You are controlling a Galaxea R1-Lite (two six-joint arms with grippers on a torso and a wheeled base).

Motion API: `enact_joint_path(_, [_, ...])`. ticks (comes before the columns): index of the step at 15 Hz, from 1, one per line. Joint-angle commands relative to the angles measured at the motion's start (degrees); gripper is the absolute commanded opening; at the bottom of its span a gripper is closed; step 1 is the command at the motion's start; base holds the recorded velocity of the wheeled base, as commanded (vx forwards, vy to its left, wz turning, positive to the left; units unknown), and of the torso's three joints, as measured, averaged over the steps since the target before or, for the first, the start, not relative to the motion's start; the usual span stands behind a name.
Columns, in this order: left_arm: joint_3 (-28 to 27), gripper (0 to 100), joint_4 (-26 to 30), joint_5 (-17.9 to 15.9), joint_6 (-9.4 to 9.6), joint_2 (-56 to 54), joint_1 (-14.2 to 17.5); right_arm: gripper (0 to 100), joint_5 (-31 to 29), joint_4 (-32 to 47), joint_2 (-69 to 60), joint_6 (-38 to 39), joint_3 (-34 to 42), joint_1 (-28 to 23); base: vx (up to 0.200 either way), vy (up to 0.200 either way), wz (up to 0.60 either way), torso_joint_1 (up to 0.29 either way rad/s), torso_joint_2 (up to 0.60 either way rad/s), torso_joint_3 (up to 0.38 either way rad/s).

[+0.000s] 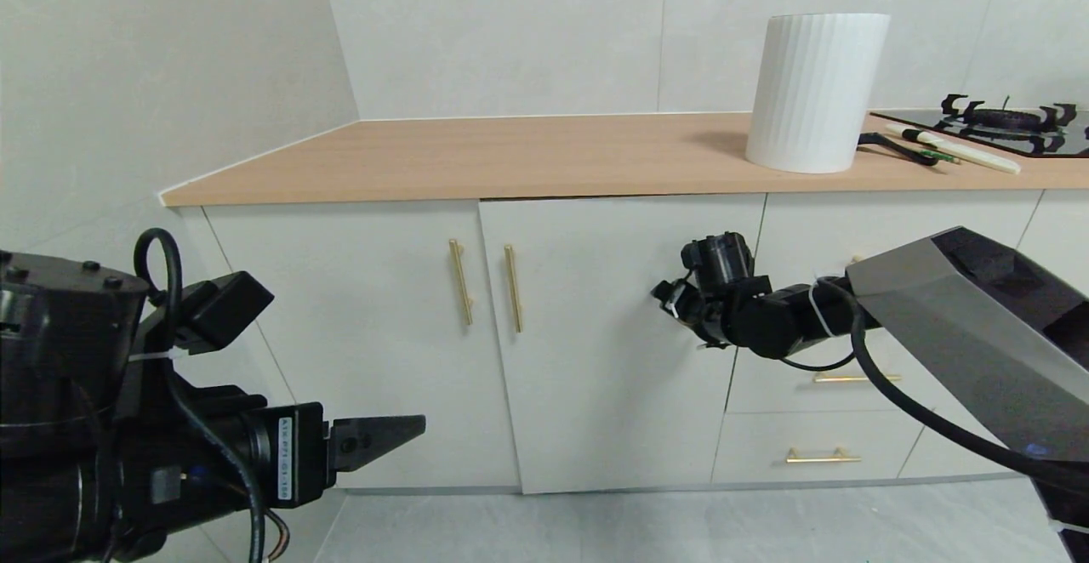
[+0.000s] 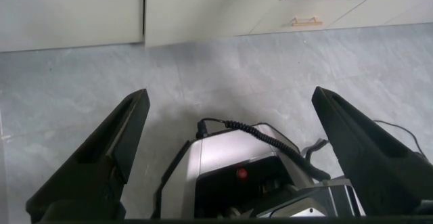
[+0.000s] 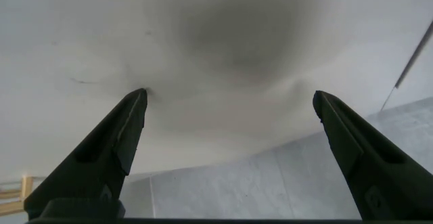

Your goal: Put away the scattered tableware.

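1. White cabinet run – flat doors and drawers with slim gold bar handles, standing on a grey tiled floor.
2. Light wooden desk – tops the cabinets against the tiled wall.
3. White ribbed cylindrical container – upright on the desk, towards its right end.
4. Black gas hob – set into the desk at far right.
5. Right hand – released, fingers spread wide, facing a cabinet door at close range, below the container; contact with the door cannot be judged.
6. Left hand – released, fingers wide apart, held low at left above the floor.
7. Tableware – a cream-handled utensil lies flat on the desk between container and hob, its long axis running from back-left to front-right. A black-handled utensil lies just beside it, roughly parallel, one end by the container's base.
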Motion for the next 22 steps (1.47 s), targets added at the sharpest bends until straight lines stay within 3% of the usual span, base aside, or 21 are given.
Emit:
enact_joint_path(1, [0.0,100,0.0,0.1,0.0,0.1,0.0,100,-1.0,0.0,1.3,0.0,-1.5,-0.4,0.0,0.0,0.0,0.0,0.0,0.0])
enact_joint_path(7, [0.0,100,0.0,0.0,0.0,0.1,0.0,100,-1.1,0.2,-0.2,-0.1,-0.8,-0.2,0.0,0.0,0.0,0.0,0.0,0.0])
enact_joint_path(9, [0.1,100,0.0,-0.1,0.0,0.1,0.0,100,0.8,1.1,-4.3,-0.2,3.4,0.7,0.0,0.0,0.0,0.0,0.0,0.0])
enact_joint_path(11, [0.1,100,-0.1,-0.1,-0.09,0.0,0.0,100,6.6,1.1,-11.1,-0.8,11.1,1.6,0.0,0.0,0.0,0.0,0.0,0.0])
enact_joint_path(15, [-0.1,100,-0.1,0.2,-0.18,-0.7,0.0,100,21.1,0.6,-29.9,-15.8,28.8,2.0,0.0,0.0,0.0,0.0,0.0,0.0])
enact_joint_path(19, [-1.2,100,-0.5,1.0,0.7,-8.7,0.3,100,19.5,0.6,-47.4,-22.3,39.9,2.4,0.0,0.0,0.0,0.0,0.0,0.0])
enact_joint_path(22, [1.4,100,-0.4,1.0,1.49,-17.0,3.3,100,13.5,0.6,-60.7,-22.4,47.8,2.5,0.0,0.0,0.0,0.0,0.0,0.0])
